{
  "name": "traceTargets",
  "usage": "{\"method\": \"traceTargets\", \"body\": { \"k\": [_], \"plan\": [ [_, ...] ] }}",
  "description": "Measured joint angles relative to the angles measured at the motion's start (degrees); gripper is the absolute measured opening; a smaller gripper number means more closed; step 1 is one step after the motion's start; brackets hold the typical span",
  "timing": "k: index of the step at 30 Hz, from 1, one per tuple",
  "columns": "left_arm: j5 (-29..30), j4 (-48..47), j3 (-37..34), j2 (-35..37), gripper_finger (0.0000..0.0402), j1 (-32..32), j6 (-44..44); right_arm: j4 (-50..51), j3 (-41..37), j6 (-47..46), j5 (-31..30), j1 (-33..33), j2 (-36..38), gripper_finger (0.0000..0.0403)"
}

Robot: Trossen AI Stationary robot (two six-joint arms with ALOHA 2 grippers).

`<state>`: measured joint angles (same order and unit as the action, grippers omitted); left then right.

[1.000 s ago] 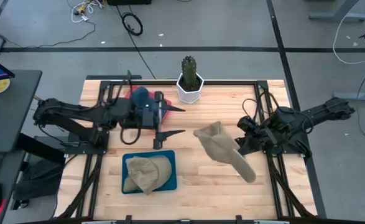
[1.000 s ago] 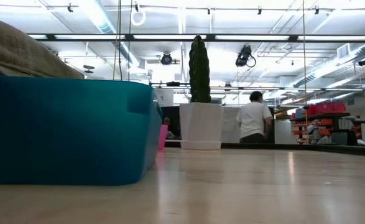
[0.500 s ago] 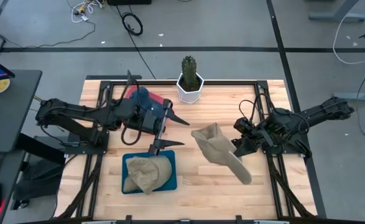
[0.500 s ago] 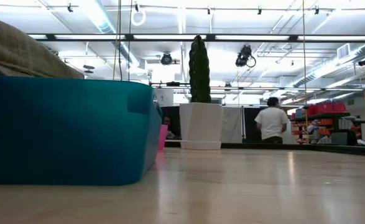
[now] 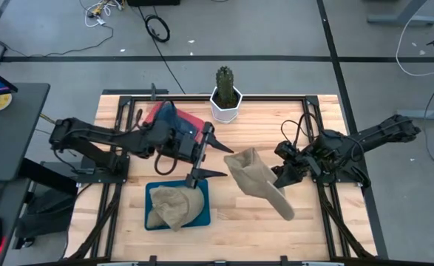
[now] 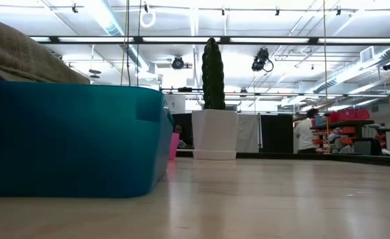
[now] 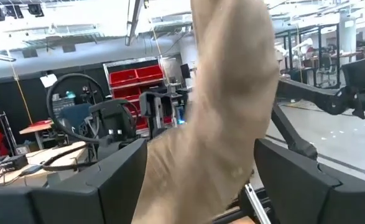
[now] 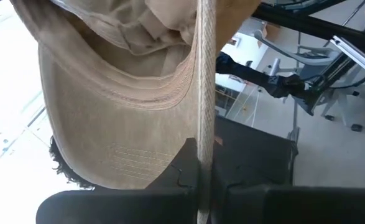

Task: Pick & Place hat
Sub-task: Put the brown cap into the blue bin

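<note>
Hanging limp from the right hand (image 5: pixel 279 177) in the high view, the hat (image 5: pixel 255 182) droops near the middle of the table (image 5: pixel 239 214), just right of the blue bin (image 5: pixel 202 210). It looks light and soft, cloth that folds under its own weight, with only the brim holding shape, so a pinch on a seam or the brim edge should hold best. The right hand is shut on the hat's edge. The left hand (image 5: pixel 211 155) stands spread wide just beside the hat's far side, its fingers either side of the crown's tip, gripping nothing. The bin already holds another hat (image 5: pixel 174 205), so room inside is tight; the cactus pot (image 5: pixel 225 103) stands well beyond the bin, clear of the path.

In the low view, the bin's wall (image 6: pixel 75 139) fills the left, a tall rim the hat must clear; open table lies right of it toward the pot (image 6: pixel 214 133). A person (image 6: pixel 306 136) stands far off in the room.

In the left wrist view, the hat (image 7: pixel 219 112) hangs between the open fingers (image 7: pixel 117 180), apparently untouched.

In the right wrist view, the closed fingers (image 8: pixel 244 199) clamp a thin fold of hat (image 8: pixel 114 93), a slim hold that I judge could slip.
</note>
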<state>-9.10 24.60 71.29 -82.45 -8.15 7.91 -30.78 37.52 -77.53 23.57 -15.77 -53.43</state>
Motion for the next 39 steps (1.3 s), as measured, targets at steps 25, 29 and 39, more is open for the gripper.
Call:
{"method": "traceTargets", "body": {
  "k": [25, 29, 39],
  "plan": [
    [-4.70, 5.61, 0.00, -1.77, 0.0145, 0.01, -4.29, -0.24, 0.00, 1.50, 0.00, 3.36, -1.22, 0.0006],
    [-4.70, 5.59, 0.00, -1.77, 0.0075, 0.01, -4.25, -0.16, 0.00, 1.65, 0.00, 3.41, -1.22, 0.0006],
    [-4.76, 5.51, 0.00, -1.75, 0.0025, 0.45, -2.81, -0.09, 0.00, 0.76, -0.89, 3.42, -1.22, 0.0036]
  ]
}}
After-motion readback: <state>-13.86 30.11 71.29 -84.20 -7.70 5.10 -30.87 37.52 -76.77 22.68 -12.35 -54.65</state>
